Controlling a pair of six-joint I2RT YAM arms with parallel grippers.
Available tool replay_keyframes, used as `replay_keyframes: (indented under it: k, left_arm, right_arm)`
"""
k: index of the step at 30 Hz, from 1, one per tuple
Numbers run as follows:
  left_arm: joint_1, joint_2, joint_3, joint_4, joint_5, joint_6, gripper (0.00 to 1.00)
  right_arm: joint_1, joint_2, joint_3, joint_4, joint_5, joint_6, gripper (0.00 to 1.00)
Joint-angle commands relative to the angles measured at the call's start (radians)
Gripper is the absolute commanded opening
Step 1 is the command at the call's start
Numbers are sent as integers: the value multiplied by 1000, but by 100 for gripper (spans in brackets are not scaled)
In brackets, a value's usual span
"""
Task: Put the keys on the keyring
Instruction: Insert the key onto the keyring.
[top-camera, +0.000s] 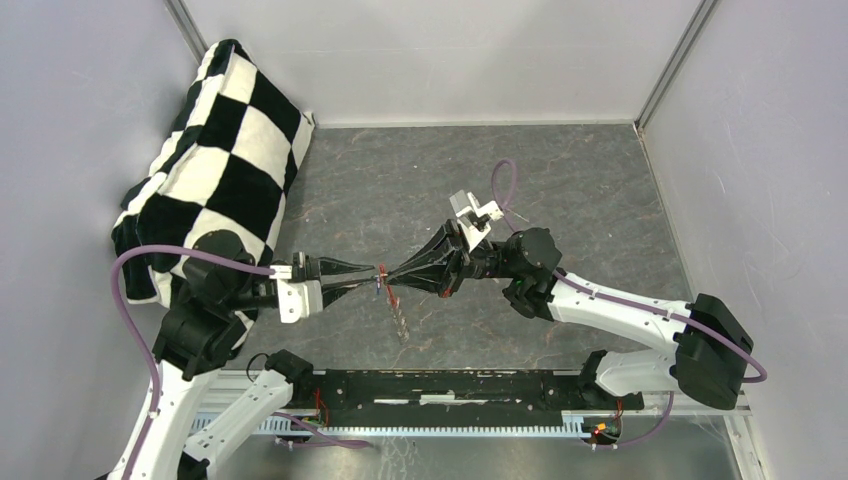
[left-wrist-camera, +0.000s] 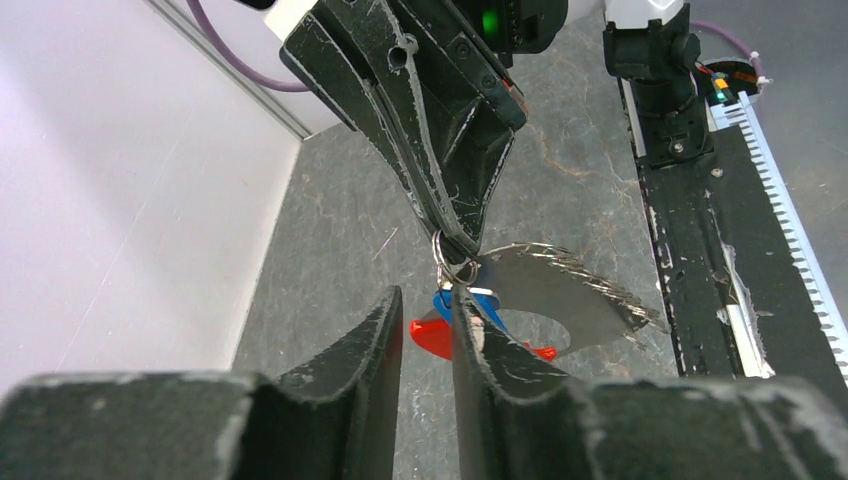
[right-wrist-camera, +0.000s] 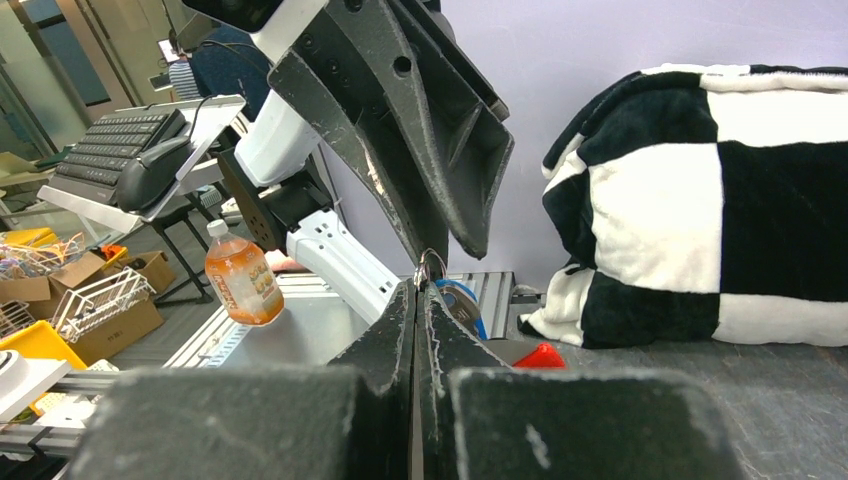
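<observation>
Above mid-table, right gripper (top-camera: 390, 278) pinches a wire loop (left-wrist-camera: 455, 266) by the keyring (left-wrist-camera: 428, 338), left gripper (top-camera: 371, 279) slightly parted; one key (top-camera: 401, 321) hangs below, judged threaded.

Left arm (top-camera: 200, 330) and right arm (top-camera: 620, 312): white links, bulky black joints, looping purple cables (top-camera: 124, 298).
The left gripper (top-camera: 374, 277) and right gripper (top-camera: 389, 280) have long, tapered black fingers (left-wrist-camera: 350, 380), scuffed pale along the edges and pierced by small round holes. A green light (left-wrist-camera: 490, 20) glows on the right gripper's body.
</observation>
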Motion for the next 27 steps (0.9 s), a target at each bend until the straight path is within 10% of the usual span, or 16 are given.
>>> replay_keyframes:
  k: [1,10,27]
  left_arm:
    - [-1,7,29,-30,48,58,25]
    - [-1,9,22,-38,92,74,3]
    - [-1,-20,2,-175,83,408,2]
  right_arm:
    - [-3,-2,31,17,-17,-21,0]
    - [-3,-5,39,-2,-6,-24,0]
    - [-4,2,25,95,23,63,0]
